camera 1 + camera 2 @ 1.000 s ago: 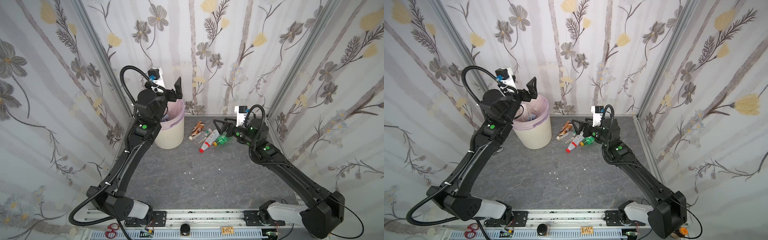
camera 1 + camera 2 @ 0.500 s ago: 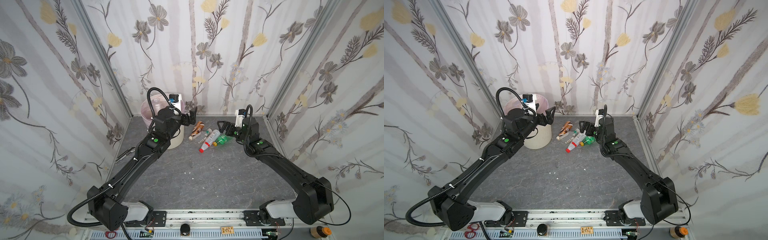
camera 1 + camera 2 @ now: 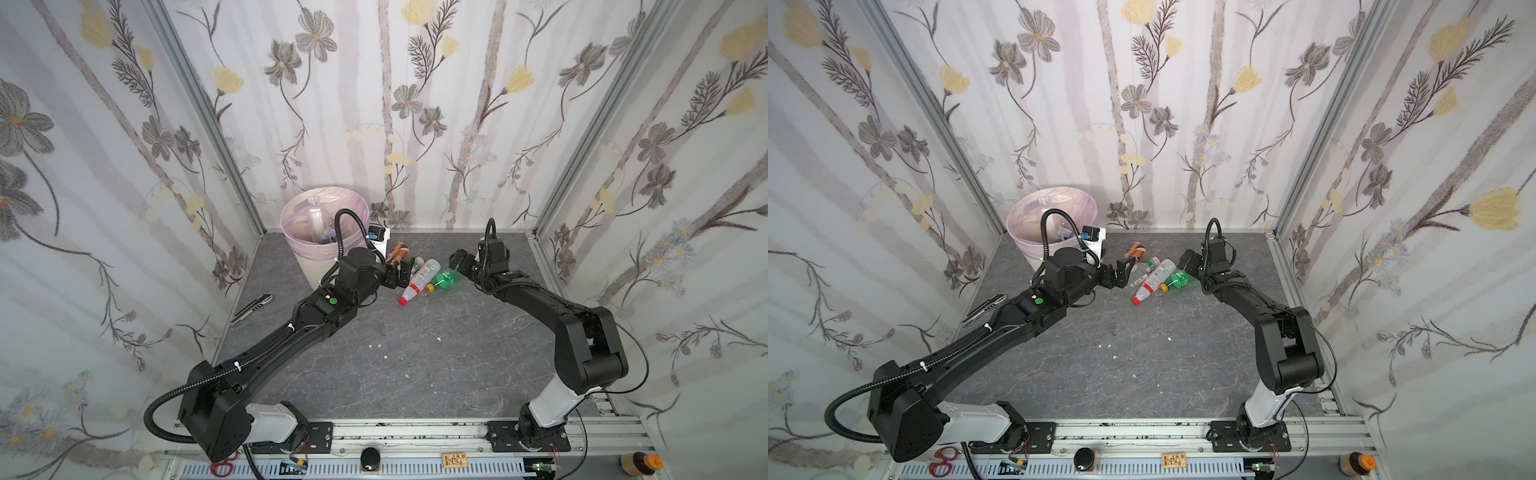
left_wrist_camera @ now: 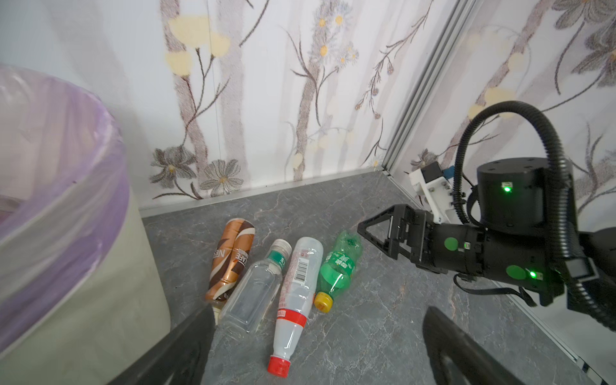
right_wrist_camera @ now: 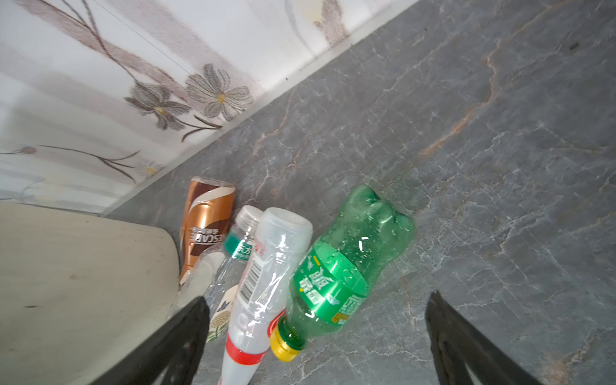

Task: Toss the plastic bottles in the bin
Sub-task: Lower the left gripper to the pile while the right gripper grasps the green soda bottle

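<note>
In both top views, left gripper (image 3: 405, 270): gapes wide, holds nothing, hangs low at the end of the brown bottle (image 3: 400, 250), with the bin (image 3: 309, 266) close on its outer side. Right gripper (image 3: 457, 260): spread just as wide, also empty, sits just beside the base of the green bottle (image 3: 444, 279); cannot tell whether touching. Between the two claws, flat on the grey floor (image 3: 415, 353): red-capped bottle (image 3: 419, 276) and white-capped bottle (image 3: 417, 262). Well to the left of the left claw, by the wall: a folding knife (image 3: 251, 308)

From the left wrist: fingers (image 4: 180, 350) far apart, the red-capped bottle's neck and cap on the floor between them. Straight ahead: all four bottles packed side by side, brown one nearest the bin-side finger, its neck right at that fingertip. Close beside that same finger: the bin's wall. Across the row: the right claw, one fingertip just beside the green bottle's base

From the right wrist: fingers (image 5: 466, 350) wide apart, gripping nothing. In the gap ahead of them, on the floor: the green bottle, unpinched, with the red-capped one against it and the bin's wall beyond, by the far finger
</note>
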You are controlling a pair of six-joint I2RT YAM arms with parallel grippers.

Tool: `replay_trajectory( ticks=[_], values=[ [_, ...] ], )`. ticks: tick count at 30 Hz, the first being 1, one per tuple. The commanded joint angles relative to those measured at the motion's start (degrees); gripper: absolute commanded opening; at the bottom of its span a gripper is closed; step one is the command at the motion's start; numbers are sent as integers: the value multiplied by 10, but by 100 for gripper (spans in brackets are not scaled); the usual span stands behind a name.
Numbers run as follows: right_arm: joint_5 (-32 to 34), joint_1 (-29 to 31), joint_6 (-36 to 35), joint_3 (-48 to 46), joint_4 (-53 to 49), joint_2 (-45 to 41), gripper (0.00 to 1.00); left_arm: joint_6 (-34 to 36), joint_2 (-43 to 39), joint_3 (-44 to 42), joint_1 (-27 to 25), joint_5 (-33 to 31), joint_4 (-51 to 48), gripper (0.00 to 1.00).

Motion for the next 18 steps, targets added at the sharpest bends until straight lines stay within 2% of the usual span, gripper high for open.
replay_trajectory(
  ticks=[1,8,18],
  values=[
    [-9,-8,32,14,12,27,100,-13,21,1,-17,6,9,100],
    [4,-15,61,33,19,80,100,-6,66,12,-52,1,9,100],
    [-12,-16,77,73,5,143,99,-10,96,28,-54,0,13,100]
  ],
)
